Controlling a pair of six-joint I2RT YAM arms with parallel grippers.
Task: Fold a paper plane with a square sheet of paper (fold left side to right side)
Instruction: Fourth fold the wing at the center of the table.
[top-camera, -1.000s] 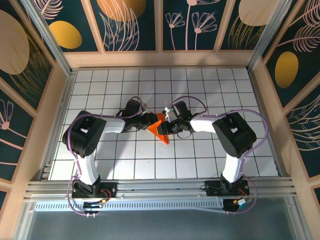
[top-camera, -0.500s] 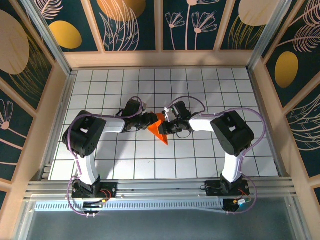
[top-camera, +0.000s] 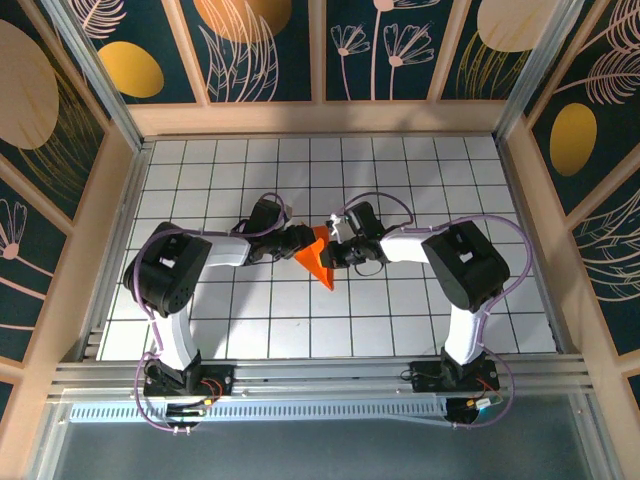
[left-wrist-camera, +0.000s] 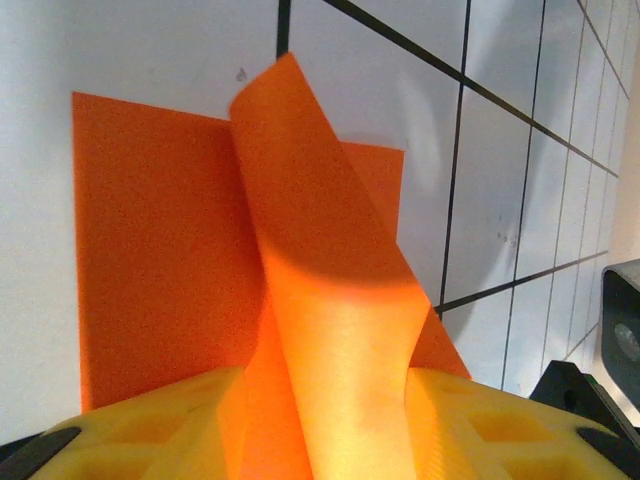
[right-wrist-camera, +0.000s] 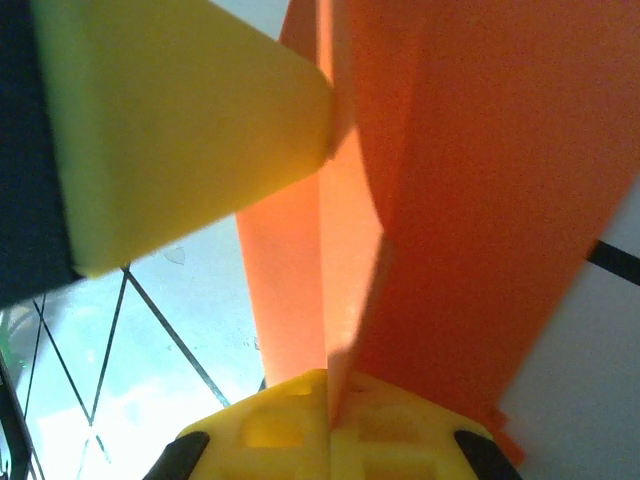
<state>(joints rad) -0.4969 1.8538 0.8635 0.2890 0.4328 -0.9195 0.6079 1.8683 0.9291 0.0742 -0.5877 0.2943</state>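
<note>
Lying mid-way across a white gridded desk (top-camera: 420, 320) boxed in by wooden walls (top-camera: 90, 260), the orange paper sheet (top-camera: 320, 265) is partly folded. Left arm reaches in low; left claw (top-camera: 303, 242) half open, fingers flanking a raised flap. Right claw (top-camera: 336, 250) clamped on the crease.

I have the sheet of paper (top-camera: 320, 263) lying near the middle of the table (top-camera: 400, 310), between the two arms. The left gripper (top-camera: 303, 240) sits at its left edge and the right gripper (top-camera: 336, 250) at its right edge. One flap (left-wrist-camera: 330, 300) stands up off the flat part, rising between the left fingers, and the right fingertips pinch the paper.
</note>
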